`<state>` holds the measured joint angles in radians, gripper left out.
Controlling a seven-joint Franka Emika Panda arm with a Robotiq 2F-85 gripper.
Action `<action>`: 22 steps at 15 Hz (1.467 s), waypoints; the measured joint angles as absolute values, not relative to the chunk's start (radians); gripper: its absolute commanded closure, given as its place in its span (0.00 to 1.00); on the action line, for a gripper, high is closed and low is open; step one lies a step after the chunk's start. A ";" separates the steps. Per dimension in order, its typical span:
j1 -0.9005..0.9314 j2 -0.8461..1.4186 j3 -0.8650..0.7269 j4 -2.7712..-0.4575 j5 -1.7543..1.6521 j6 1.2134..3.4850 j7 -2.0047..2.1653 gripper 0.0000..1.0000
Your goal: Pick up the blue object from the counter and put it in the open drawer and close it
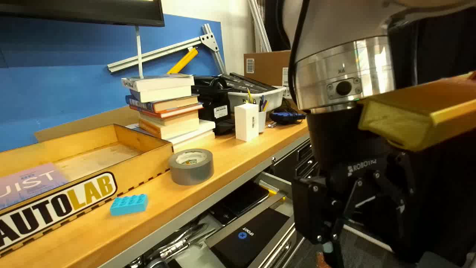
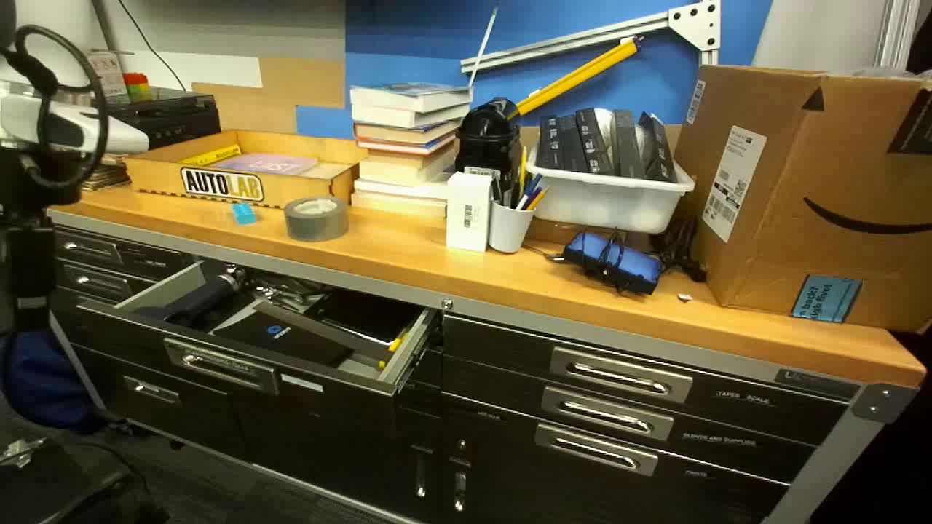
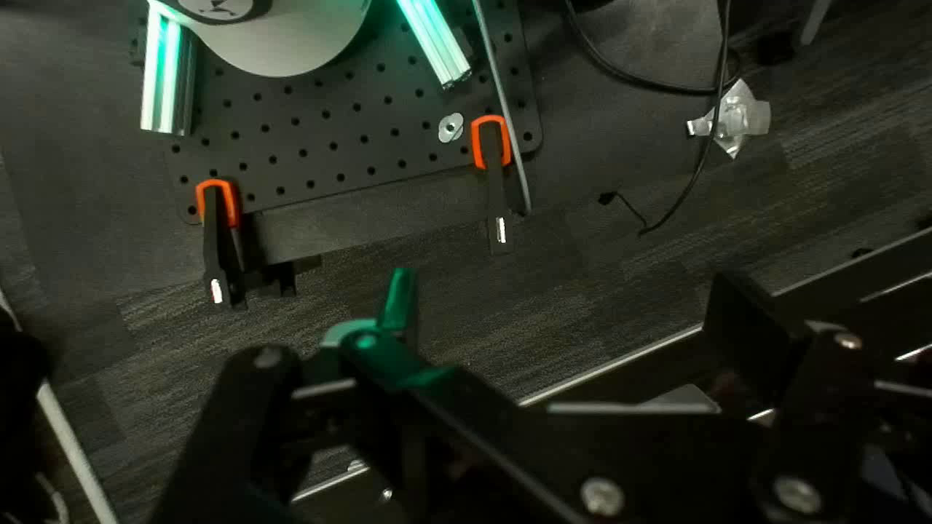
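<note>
The blue object [image 1: 129, 204] is a small light-blue studded brick. It lies flat on the wooden counter [image 1: 89, 240], in front of the AUTOLAB tray and beside the grey tape roll. It also shows in an exterior view [image 2: 244, 213]. The dark drawer [image 2: 145, 338] below the counter is pulled open and holds tools and a black box; its side wall shows in an exterior view [image 1: 277, 181]. My gripper [image 3: 571, 306] is open and empty, its fingers wide apart over the floor in the wrist view. It is off the counter, away from the brick, and partly dark in the exterior views.
The AUTOLAB tray [image 2: 156, 171], tape roll [image 1: 191, 167], book stack [image 2: 408, 149], white box [image 2: 468, 211], pen cup [image 2: 510, 227], white bin [image 2: 611, 200] and cardboard box [image 2: 772, 218] stand on the counter. The robot's base plate [image 3: 349, 138] has orange clamps.
</note>
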<state>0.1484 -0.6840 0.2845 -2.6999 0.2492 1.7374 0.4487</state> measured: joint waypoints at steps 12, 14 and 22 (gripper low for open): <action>0.108 -0.533 0.234 -2.531 0.245 1.936 0.377 0.00; 0.113 -0.415 0.238 -2.420 0.243 1.940 0.343 0.00; 0.199 0.072 0.276 -1.994 0.071 1.861 0.250 0.00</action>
